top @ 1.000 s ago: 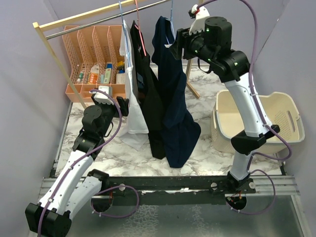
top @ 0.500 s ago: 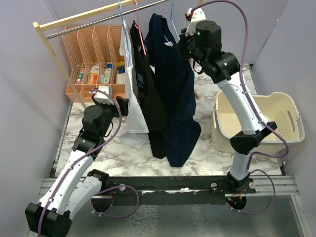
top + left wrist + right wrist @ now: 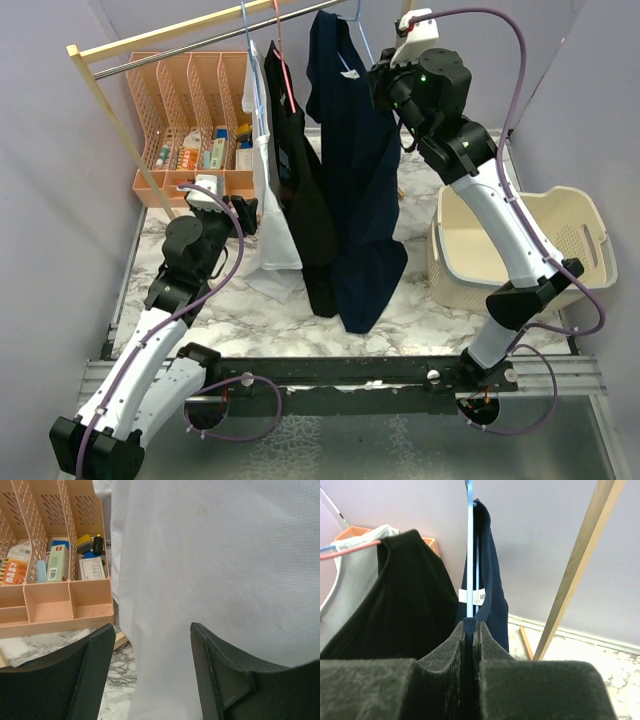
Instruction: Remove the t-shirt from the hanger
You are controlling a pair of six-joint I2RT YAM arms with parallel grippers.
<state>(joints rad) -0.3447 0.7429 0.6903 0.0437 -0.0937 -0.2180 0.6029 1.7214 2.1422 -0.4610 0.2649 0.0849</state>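
Note:
A navy t-shirt [image 3: 352, 170] hangs on a light blue hanger [image 3: 469, 555] from the rail, rightmost of three garments. My right gripper [image 3: 385, 88] is high beside it. In the right wrist view the right gripper [image 3: 470, 625] is shut on a fold of the navy t-shirt [image 3: 490, 580] at the neck, just below the white label. My left gripper [image 3: 245, 212] stands low at the left of the rack. In the left wrist view the left gripper [image 3: 150, 635] is open, with the white shirt [image 3: 225, 555] hanging just ahead of its fingers.
A black shirt [image 3: 305, 210] on a red hanger hangs between the white shirt [image 3: 268, 200] and the navy one. An orange organiser [image 3: 190, 120] stands at the back left, a cream laundry basket [image 3: 520, 240] at the right. The rack's wooden leg [image 3: 580, 565] slants behind the navy shirt.
My right gripper has shut on the navy t-shirt's neck and risen, lifting that part of the shirt. The left jaws have narrowed a little.

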